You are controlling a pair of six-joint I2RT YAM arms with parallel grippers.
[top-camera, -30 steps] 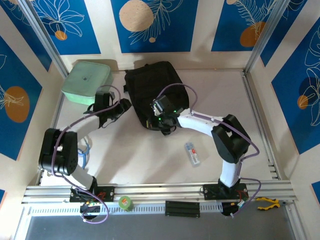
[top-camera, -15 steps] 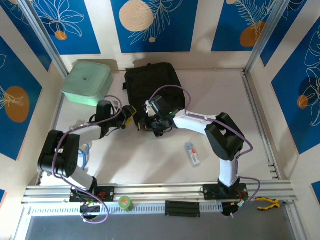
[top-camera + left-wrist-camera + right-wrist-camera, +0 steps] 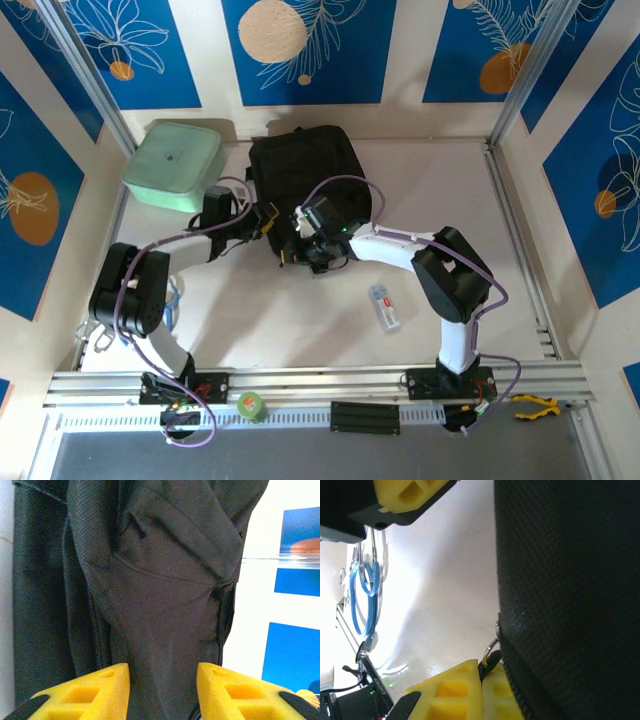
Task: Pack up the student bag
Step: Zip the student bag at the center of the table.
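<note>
Pale table [image 3: 300, 320] with student bag [image 3: 305, 170] lying at far middle, close to back wall. Mint-green lidded box [image 3: 172, 165] just left of bag. Left gripper [image 3: 162, 680] at bag's near left edge, yellow fingers [image 3: 95, 692] apart with a fold of black fabric between them; clamped or not, cannot tell. Right gripper [image 3: 481, 672] at bag's near edge, fingers pressed together, pinching small metal ring [image 3: 491, 652] at the fabric's edge.
</note>
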